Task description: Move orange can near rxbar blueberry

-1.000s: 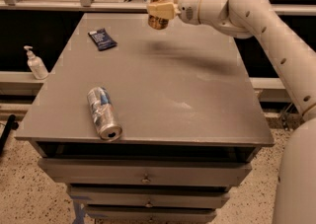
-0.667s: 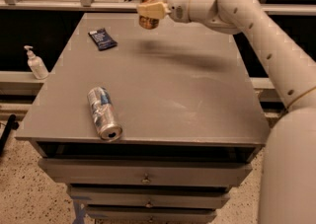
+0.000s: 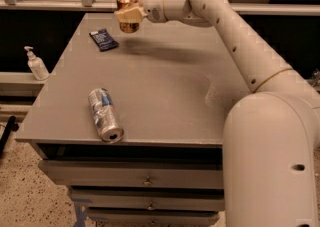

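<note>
The lift and most of the carry look done. The robot's gripper [image 3: 128,17] hangs above the far left part of the grey tabletop [image 3: 165,86], close to the far edge. Its cream fingers [image 3: 121,15] are clenched around the middle of the slim copper-orange metal drink can with a silver top [image 3: 125,0]. This orange can is upright or nearly so and is clear of the surface. Its shadow falls on the tabletop a little to the right and nearer the front, apart from the can's base.

The small flat dark navy-blue rectangular wrapper, the rxbar blueberry [image 3: 104,39], lies flat near the far left corner. It sits just to the left of the held can and nearer the front. In this view the two are close, though the can's height above the tabletop makes it hard to say how near the wrapper its base would land.

The silver-and-blue drink can [image 3: 105,114] lies on its side near the front left corner, well apart from both. A white pump bottle [image 3: 36,64] stands on a ledge off the left edge.

By my judgement three things are left. The orange can has to be lowered onto the tabletop beside the wrapper and not on top of it. The fingers then have to let go, and the arm has to draw back without tipping the can.
</note>
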You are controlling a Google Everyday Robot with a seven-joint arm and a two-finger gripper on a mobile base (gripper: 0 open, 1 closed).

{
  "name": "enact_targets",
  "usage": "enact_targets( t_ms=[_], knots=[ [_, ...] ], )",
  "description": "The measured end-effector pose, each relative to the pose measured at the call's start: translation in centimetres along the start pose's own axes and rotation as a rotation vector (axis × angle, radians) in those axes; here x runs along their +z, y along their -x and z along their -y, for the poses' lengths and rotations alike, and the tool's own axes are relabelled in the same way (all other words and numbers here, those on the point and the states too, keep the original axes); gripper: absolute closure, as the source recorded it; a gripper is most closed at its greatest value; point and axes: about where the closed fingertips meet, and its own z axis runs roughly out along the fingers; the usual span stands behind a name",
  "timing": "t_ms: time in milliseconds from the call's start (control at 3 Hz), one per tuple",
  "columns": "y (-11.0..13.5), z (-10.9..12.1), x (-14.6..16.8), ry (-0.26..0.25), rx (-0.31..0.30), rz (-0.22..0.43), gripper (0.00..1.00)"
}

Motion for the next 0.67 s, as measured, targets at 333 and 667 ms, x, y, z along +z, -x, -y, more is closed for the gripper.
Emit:
enact_targets(
  t_ms=[333,667],
  knots=[
    [-1.2,-0.4,1.9,0.026,-0.012,-0.033,1.00],
    [-2.5,-0.7,2.7,0.037,-0.002,-0.057,1.00]
  ],
)
